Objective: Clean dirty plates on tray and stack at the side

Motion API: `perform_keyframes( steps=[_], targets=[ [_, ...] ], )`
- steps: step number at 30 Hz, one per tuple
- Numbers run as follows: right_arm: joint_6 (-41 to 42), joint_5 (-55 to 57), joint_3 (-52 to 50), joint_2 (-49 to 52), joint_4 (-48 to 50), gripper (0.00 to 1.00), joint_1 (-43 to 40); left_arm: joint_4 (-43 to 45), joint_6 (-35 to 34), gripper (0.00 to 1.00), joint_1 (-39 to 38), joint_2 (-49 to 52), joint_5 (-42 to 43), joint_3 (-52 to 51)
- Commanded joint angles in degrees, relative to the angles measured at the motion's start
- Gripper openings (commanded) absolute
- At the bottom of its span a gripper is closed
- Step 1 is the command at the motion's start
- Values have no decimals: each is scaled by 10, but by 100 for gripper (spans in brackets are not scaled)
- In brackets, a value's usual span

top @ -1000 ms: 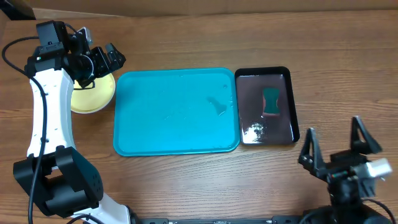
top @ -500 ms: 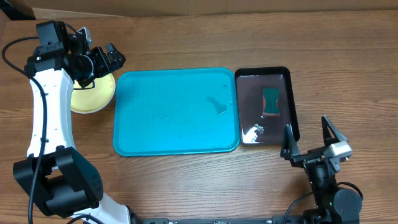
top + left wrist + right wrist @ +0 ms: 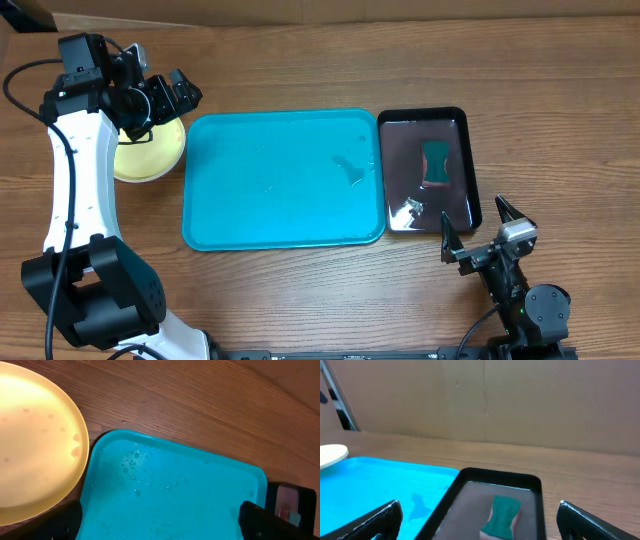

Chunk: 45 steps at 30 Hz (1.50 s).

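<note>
Tray (image 3: 283,180) flat, long axis side-to-side | yellow-green plate (image 3: 150,155) at its left end | left gripper (image 3: 168,95) spread, empty | right gripper (image 3: 479,231) spread, empty

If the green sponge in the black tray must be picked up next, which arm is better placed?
Probably right: the right gripper is open beside the black tray, facing the sponge. The left gripper is over the yellow plate, beyond the blue tray.

Black tray (image 3: 403,160): I see it right of centre, glossy.
Sponge (image 3: 437,163): green, lying inside it.
Table (image 3: 300,60): brown wood grain.
Backdrop (image 3: 485,400): cardboard.
</note>
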Motion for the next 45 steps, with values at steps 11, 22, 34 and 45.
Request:
perform_keyframes(
  steps=[11,22,34,45],
  targets=[
    [-30,-7,-6,-7,4,100,-2,1,11,100,-2,1,2,3],
    [-30,-7,-6,-7,4,100,-2,1,11,100,-2,1,2,3],
    [-30,-6,-6,-7,5,100,-24,1,11,100,-2,1,2,3],
    [-30,-6,-6,-7,5,100,-47,1,11,100,-2,1,2,3]
  ],
)
